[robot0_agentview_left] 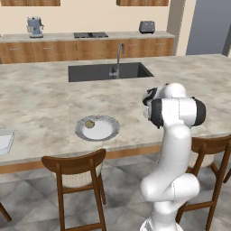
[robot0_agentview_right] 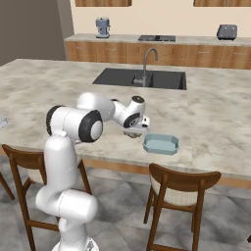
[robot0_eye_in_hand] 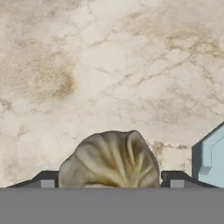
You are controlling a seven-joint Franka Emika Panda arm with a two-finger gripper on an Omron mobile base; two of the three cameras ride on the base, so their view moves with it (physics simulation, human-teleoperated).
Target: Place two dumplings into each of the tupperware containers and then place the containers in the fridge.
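Observation:
A tan, creased dumpling (robot0_eye_in_hand: 111, 157) sits between my gripper's (robot0_eye_in_hand: 109, 181) two dark fingertips (robot0_eye_in_hand: 175, 179), which are shut on its sides above the marble counter. In the right base view my gripper (robot0_agentview_right: 135, 130) hangs low over the counter, just left of a pale teal tupperware container (robot0_agentview_right: 161, 143) whose corner (robot0_eye_in_hand: 212, 159) also shows in the hand view. Another dumpling (robot0_agentview_left: 90, 123) lies on the round white plate (robot0_agentview_left: 106, 131). A second pale container (robot0_agentview_left: 4, 140) sits at the counter's far left. The slate-grey fridge (robot0_agentview_left: 210, 27) stands at the back.
A sink (robot0_agentview_left: 108, 71) with a tall faucet (robot0_agentview_left: 118, 58) is set in the island counter. Wooden chairs (robot0_agentview_left: 76, 173) stand along the near edge (robot0_agentview_right: 179, 196). The back counter carries a coffee machine (robot0_agentview_left: 34, 26), a toaster (robot0_agentview_left: 146, 27) and a cooktop.

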